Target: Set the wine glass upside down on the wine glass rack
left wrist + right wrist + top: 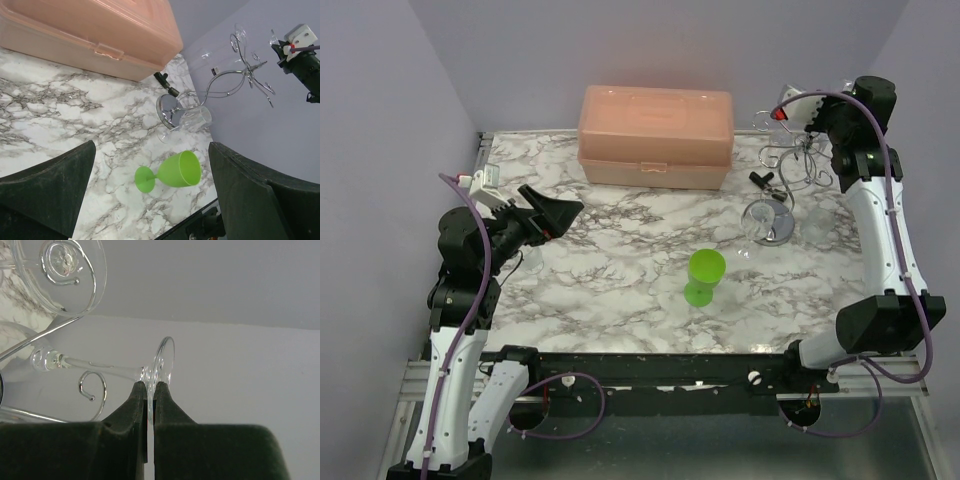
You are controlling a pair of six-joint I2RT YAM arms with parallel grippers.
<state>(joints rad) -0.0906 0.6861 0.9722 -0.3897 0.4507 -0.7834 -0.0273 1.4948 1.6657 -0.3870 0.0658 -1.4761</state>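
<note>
- The left claw (151,150), filling the lower corners of its wrist view, is gaping wide and gripping nothing. A green goblet (172,172) is showing between its fingers on the marble table (60,115).
- The wine glass (164,360) is clear and colourless. In the right wrist view its bowl is sitting at the left edge, a thin stem is running rightward, and the round flat foot is showing edge-on near the centre.
- The bowl is running off the left edge there. In the overhead view the glass is nearly vanishing against the pale wall at upper right, so its tilt is hard to judge.
- The wine glass rack (768,224) is standing at the right of the table. One small wire curl is hanging just below the stem in the wrist view, but whether they are touching cannot be told.
- A second clear glass (62,260) is resting its foot inside a curled arm at upper left.
- The right claw (150,385) is standing almost fully closed, pinching the foot between its fingertips, with the glass stretching leftward from them.
</note>
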